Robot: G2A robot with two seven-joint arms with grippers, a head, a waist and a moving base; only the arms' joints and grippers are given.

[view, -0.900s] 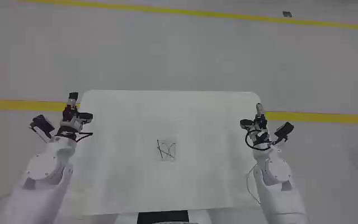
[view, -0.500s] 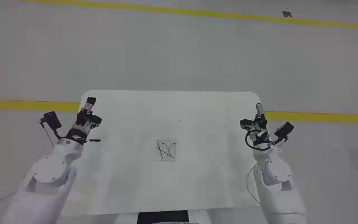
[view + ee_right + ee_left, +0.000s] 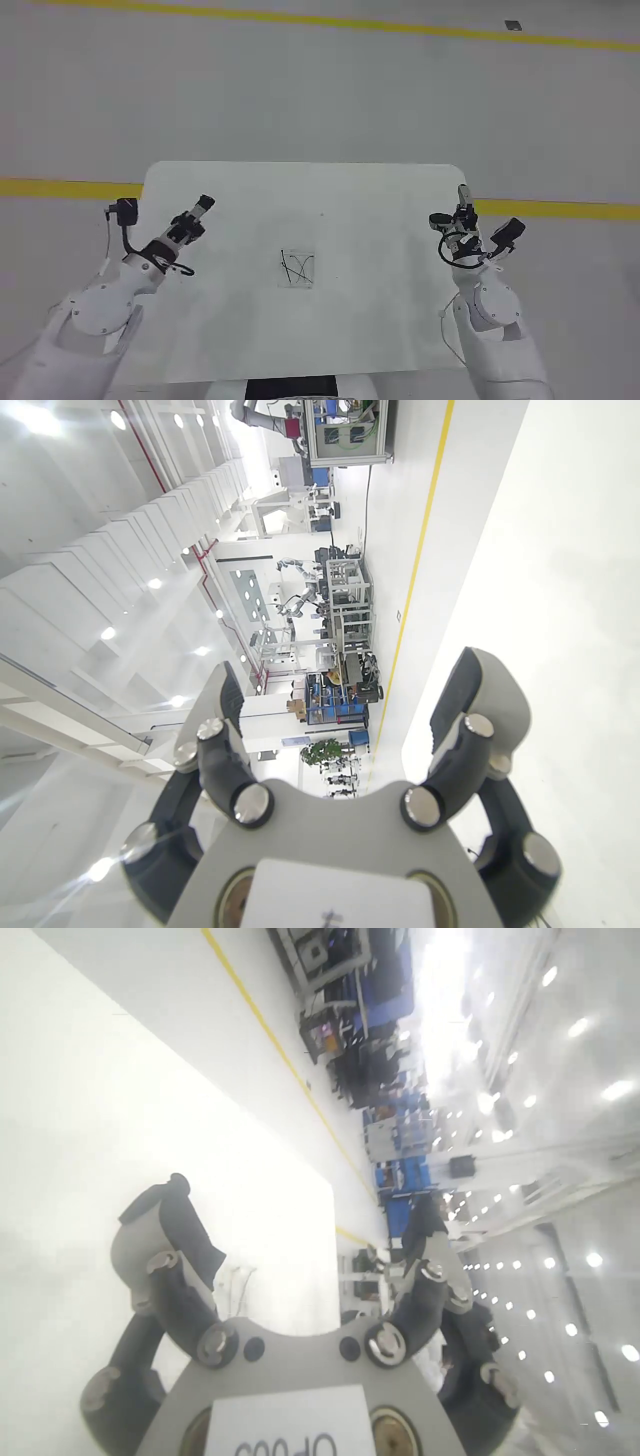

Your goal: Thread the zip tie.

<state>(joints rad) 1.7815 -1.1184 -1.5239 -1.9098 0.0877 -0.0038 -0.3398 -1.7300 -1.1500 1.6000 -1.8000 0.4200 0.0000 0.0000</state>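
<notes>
Pale grey floor (image 3: 300,100) all round, crossed by one yellow line (image 3: 300,20) far off and a second yellow stripe (image 3: 560,208) passing behind the table. White table (image 3: 350,200) with rounded far corners, top broad and bright. Seen from the wrist cameras, a big hall with racks of machines (image 3: 347,430) and rows of ceiling lights (image 3: 550,1263).

Left arm (image 3: 100,310) angled in over the table's left side. Left claw (image 3: 197,215) above the tabletop there, pointing toward the far right and well apart from the zip ties. From its own wrist camera, left claw (image 3: 292,1210) with jaws spread wide and nothing between them.

Right arm (image 3: 490,310) along the table's right edge. Right claw (image 3: 450,207) at that edge, near the far right corner, pointing away from the robot. From its own wrist camera, right claw (image 3: 350,675) also spread wide and empty, one finger over the table and the other over the floor. Black cable loop (image 3: 450,252) just behind it.

Zip ties (image 3: 297,268): thin dark strips crossing one another, lying flat on a small pale square patch (image 3: 285,283) near the middle of the table. Roughly midway between the two claws, touched by neither. Too small to count, or to tell whether any is threaded.

Small dark square (image 3: 513,25) on the floor, far right, just beside the far line.
</notes>
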